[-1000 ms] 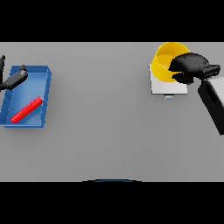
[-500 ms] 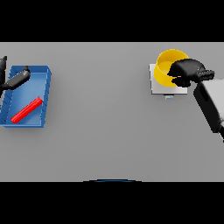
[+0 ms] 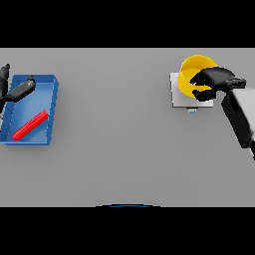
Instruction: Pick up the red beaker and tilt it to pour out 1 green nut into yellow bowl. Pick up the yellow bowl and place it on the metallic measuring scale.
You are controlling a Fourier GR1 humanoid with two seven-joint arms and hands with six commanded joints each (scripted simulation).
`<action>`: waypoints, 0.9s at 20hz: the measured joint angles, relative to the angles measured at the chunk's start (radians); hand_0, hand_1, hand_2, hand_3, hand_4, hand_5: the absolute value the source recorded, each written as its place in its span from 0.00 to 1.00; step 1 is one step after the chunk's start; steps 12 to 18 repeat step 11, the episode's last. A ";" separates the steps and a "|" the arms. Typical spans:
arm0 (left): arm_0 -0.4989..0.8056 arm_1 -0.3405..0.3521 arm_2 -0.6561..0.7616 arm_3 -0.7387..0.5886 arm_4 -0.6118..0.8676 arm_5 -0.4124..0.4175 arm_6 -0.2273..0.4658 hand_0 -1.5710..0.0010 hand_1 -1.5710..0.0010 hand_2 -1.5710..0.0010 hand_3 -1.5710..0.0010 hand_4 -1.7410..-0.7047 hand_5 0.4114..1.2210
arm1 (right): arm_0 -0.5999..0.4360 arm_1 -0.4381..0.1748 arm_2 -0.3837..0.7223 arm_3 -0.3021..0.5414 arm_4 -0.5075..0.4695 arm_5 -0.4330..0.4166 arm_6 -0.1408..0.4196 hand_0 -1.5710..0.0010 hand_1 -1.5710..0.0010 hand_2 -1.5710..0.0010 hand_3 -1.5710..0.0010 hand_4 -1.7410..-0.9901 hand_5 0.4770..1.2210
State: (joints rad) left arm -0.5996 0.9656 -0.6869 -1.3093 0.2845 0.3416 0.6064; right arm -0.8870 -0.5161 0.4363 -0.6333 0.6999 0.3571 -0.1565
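While gripped by the right robot hand (image 3: 211, 79), the yellow bowl (image 3: 191, 74) overlaps the scale (image 3: 180, 94).

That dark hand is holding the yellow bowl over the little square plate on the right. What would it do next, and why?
Probably lower the yellow bowl a little and settle it flat. The right hand grips its rim, and the bowl looks tilted above the metallic scale, overlapping only its far part. Once it sits level, the fingers can let go. The left hand is over the blue tray.
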 measured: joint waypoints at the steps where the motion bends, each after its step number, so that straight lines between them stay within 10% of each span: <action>1: -0.004 0.000 -0.001 0.002 -0.004 -0.001 0.002 1.00 1.00 1.00 1.00 0.90 0.41 | 0.000 -0.007 0.000 0.002 -0.001 0.011 -0.006 0.68 0.72 0.62 0.60 0.42 0.50; 7: -0.015 -0.013 0.003 0.018 0.000 -0.006 -0.010 1.00 1.00 1.00 1.00 0.90 0.40 | -0.012 0.015 0.023 0.045 0.020 0.002 -0.050 0.92 0.93 0.84 0.72 0.53 0.36; 18: -0.019 -0.011 0.002 0.025 0.009 -0.002 -0.003 1.00 1.00 1.00 1.00 0.89 0.40 | -0.033 0.017 0.034 0.081 0.038 -0.004 -0.068 0.97 0.97 0.93 0.78 0.58 0.34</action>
